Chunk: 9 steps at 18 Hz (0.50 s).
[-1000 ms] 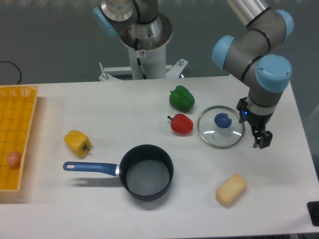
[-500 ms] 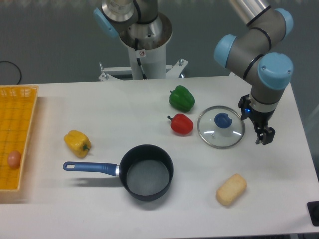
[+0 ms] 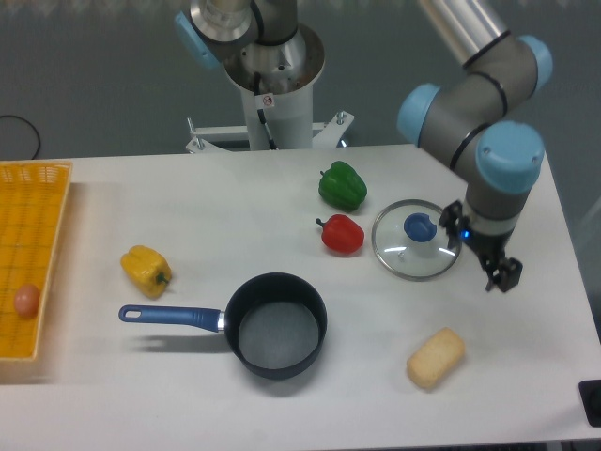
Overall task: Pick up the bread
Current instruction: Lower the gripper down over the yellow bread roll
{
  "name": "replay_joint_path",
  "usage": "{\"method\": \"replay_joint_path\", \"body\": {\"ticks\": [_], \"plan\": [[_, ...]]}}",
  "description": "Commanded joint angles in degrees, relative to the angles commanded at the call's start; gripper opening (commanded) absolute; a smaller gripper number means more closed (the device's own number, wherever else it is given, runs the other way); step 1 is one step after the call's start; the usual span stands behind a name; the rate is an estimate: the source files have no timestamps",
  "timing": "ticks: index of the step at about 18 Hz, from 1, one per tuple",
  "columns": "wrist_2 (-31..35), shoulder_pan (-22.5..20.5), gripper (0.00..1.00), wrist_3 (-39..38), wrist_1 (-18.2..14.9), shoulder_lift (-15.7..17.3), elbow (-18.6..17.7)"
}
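Camera: 1 bread, 3 peppers — gripper above, width can't tell.

1. Bright, even overhead light on the white table; shadows soft and short, close under the saucepan and bread.
2. Small glare on the glass lid; focus is sharp near and far.

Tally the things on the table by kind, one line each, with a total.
Bell peppers: 3: green, red, yellow
Bread: 1
Saucepan: 1
Glass lid: 1
Yellow basket: 1
Egg in the basket: 1
Total: 8
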<state>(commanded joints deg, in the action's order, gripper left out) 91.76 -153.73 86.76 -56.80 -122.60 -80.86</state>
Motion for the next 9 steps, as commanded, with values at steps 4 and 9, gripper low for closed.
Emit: {"method": "replay_joint_path", "body": {"ticks": [4,9], "plan": [[-0.1,0.9,1.00,-3.5,2.0,-3.9,2.5],[-1.0,1.0,1.00,-7.3,2.2,-7.5,5.8]]}}
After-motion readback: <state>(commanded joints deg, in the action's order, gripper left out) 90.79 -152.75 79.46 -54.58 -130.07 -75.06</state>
